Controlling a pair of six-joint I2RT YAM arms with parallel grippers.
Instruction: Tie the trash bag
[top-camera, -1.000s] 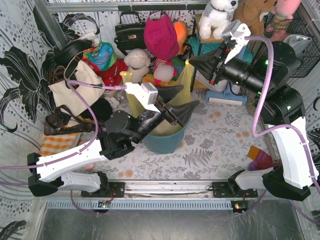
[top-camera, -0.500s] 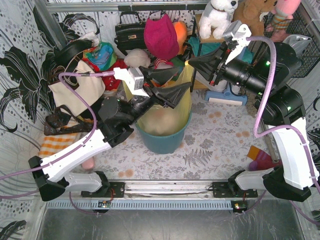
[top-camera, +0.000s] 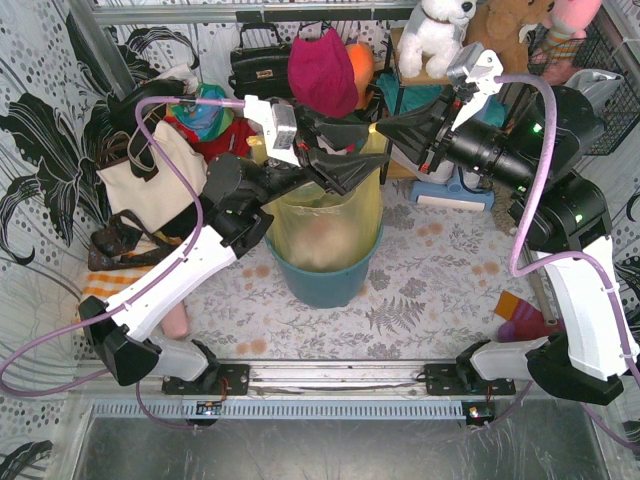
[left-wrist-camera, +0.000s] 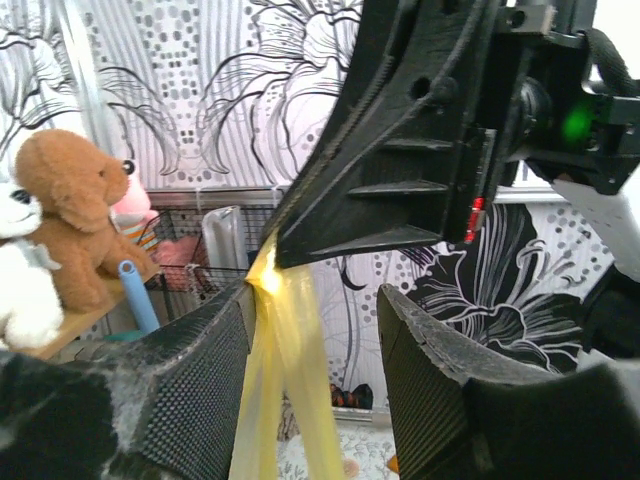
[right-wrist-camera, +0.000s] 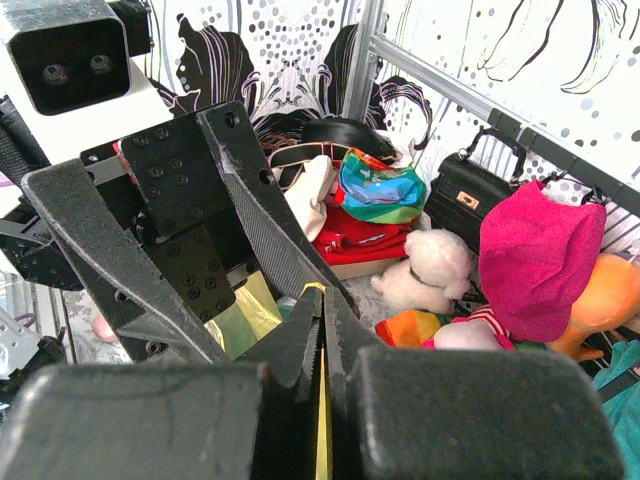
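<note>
Pinching the trash bag (top-camera: 322, 215), right gripper (right-wrist-camera: 320, 300) is closed; left gripper (left-wrist-camera: 312, 300) straddles it, parted.

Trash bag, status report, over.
Right end effector shut on trash bag edge. Left end effector open, straddling the strip. Bag untied, in teal bin.

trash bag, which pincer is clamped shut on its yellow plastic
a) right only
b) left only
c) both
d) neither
a, the right pincer is shut on a pulled-up strip of the trash bag, while the left pincer stands open around that strip, with a clear gap to one of its fingers.
</note>
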